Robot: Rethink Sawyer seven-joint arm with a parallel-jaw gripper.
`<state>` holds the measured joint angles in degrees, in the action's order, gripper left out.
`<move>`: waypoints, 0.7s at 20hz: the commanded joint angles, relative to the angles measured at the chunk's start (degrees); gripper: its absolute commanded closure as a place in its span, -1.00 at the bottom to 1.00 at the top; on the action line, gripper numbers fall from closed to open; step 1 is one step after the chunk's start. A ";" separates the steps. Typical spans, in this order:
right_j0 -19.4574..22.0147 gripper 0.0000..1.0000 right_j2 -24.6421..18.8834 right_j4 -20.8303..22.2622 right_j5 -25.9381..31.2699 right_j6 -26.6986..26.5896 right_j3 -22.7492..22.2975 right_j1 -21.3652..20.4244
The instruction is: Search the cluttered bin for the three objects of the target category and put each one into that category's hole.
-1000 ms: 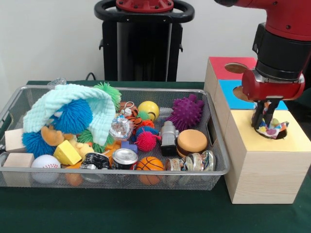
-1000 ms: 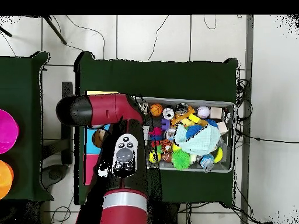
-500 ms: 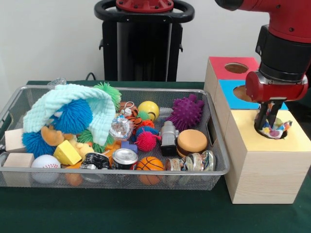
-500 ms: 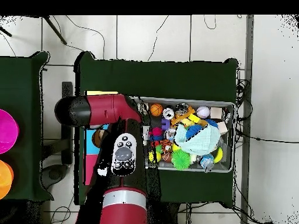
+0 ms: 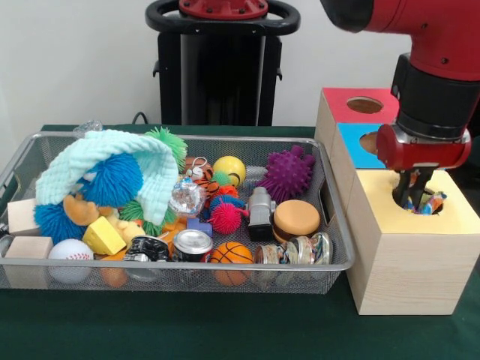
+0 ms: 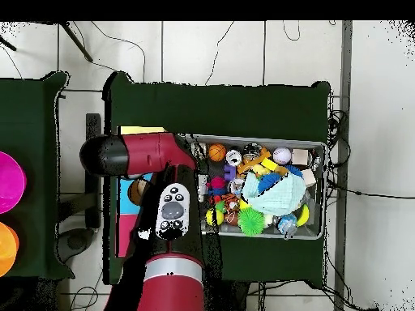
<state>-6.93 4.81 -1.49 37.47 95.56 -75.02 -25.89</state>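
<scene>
1. Red-and-black arm hangs over the yellow-topped box (image 5: pixel 411 247); end effector (image 5: pixel 415 196) has its tips down in the hole (image 5: pixel 421 204).
2. Polka-dot cloth piece (image 5: pixel 432 204) sits mostly inside the hole, only a small multicoloured bit showing at the rim beside the tips. Cannot tell whether the end effector is open or clamped on it; the tips are too dark and partly sunk.
3. Step in hand, by judgement: drop-off of one cloth piece. Next move likely calls for a push of the cloth deeper into the hole, then a return to the bin (image 5: pixel 225 264) to search.
4. No other polka-dot piece visible in the bin; any left may be hidden under the mint-green cloth (image 5: pixel 112 169).
5. Materials: bin is silver wire mesh with a thick metal rim; boxes are pale wood with flat coloured tops, round holes. Clutter is mixed: spiky rubber balls, smooth sports balls, wooden blocks, a metal can. Tabletop (image 5: pixel 187 330) carries dark green cloth.
</scene>
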 commanded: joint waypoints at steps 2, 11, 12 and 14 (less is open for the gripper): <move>0.83 1.00 -3.24 3.71 -3.49 4.67 -5.79 7.02; 1.01 1.00 -1.91 4.72 -6.22 3.81 -4.54 8.83; 1.11 1.00 -1.85 4.68 -6.69 3.78 -4.62 8.78; 1.05 1.00 -1.53 4.90 -7.68 4.09 -4.41 8.98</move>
<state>-6.97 4.90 -1.50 31.93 95.56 -74.92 -22.41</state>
